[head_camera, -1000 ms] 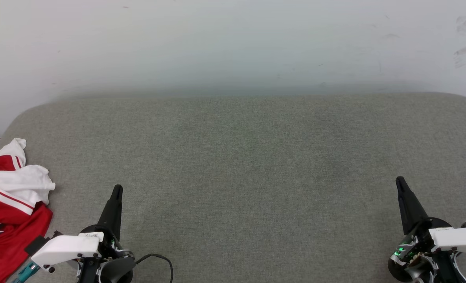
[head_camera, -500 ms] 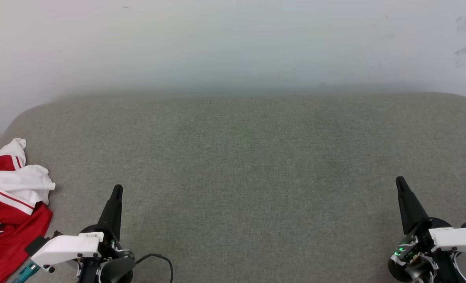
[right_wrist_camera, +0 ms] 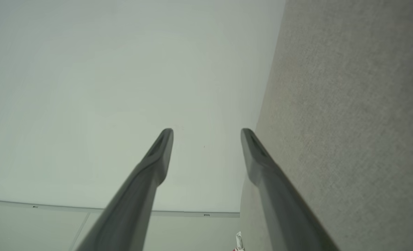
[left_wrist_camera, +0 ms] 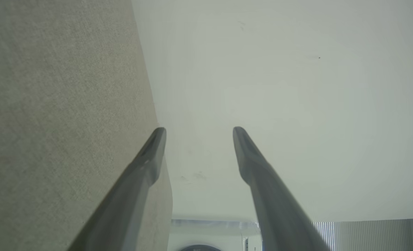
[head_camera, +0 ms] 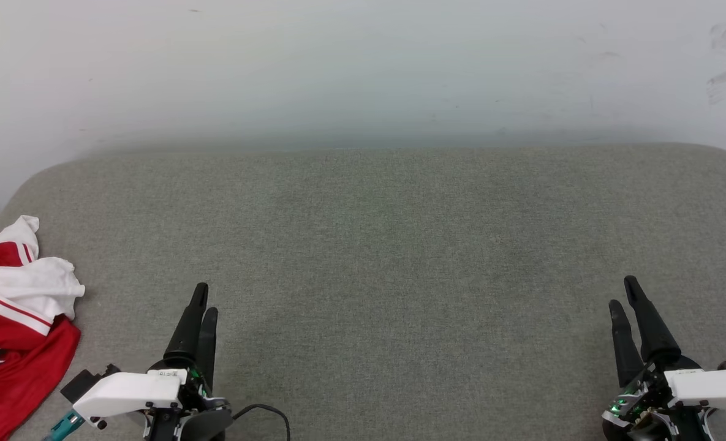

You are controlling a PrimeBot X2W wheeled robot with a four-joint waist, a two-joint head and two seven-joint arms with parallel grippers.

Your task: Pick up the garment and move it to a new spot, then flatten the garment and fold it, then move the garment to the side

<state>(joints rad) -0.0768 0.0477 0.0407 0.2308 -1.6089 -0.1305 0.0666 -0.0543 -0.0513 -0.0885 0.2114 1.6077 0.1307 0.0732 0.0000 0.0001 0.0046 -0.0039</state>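
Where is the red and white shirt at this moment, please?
In the head view, the red and white shirt lies crumpled at the far left edge of the grey padded surface, to the left of the left end effector.

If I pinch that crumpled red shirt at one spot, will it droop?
Likely floppy: the garment lies bunched in soft folds, so it should droop. Probably light; on the woven cushion it may drag rather than slide.
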